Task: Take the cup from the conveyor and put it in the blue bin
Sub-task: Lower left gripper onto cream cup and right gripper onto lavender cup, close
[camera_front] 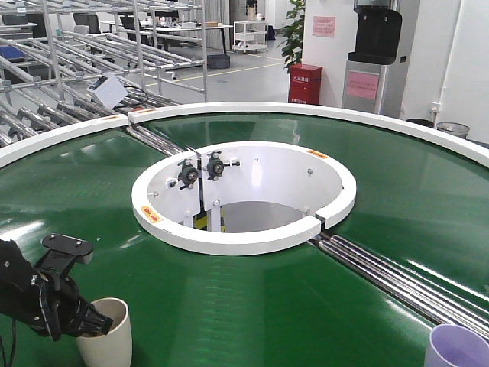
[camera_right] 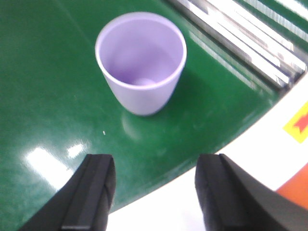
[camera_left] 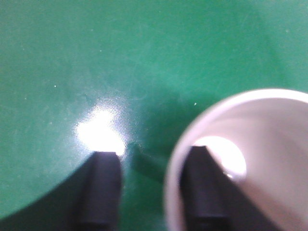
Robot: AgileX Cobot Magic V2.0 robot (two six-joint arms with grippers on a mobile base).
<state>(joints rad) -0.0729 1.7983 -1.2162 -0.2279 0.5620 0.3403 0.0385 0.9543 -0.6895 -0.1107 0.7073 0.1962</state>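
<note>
A cream cup [camera_front: 107, 340] stands on the dark green conveyor [camera_front: 267, 306] at the near left. My left gripper [camera_front: 96, 321] is open and straddles the cup's left wall. In the left wrist view [camera_left: 151, 192] one finger [camera_left: 204, 187] is inside the cup [camera_left: 274, 130] and the other finger [camera_left: 101, 187] is outside over the belt. A lilac cup [camera_front: 458, 348] stands at the near right. It shows in the right wrist view [camera_right: 141, 62], ahead of my open, empty right gripper [camera_right: 156, 192]. The blue bin is out of view.
The white-walled central opening [camera_front: 244, 237] lies mid-belt. Steel rollers [camera_front: 397, 279] cross the belt at the right, close behind the lilac cup [camera_right: 240, 38]. White outer edging [camera_right: 231, 159] lies under my right gripper. Metal racks [camera_front: 69, 69] stand beyond the belt at the left.
</note>
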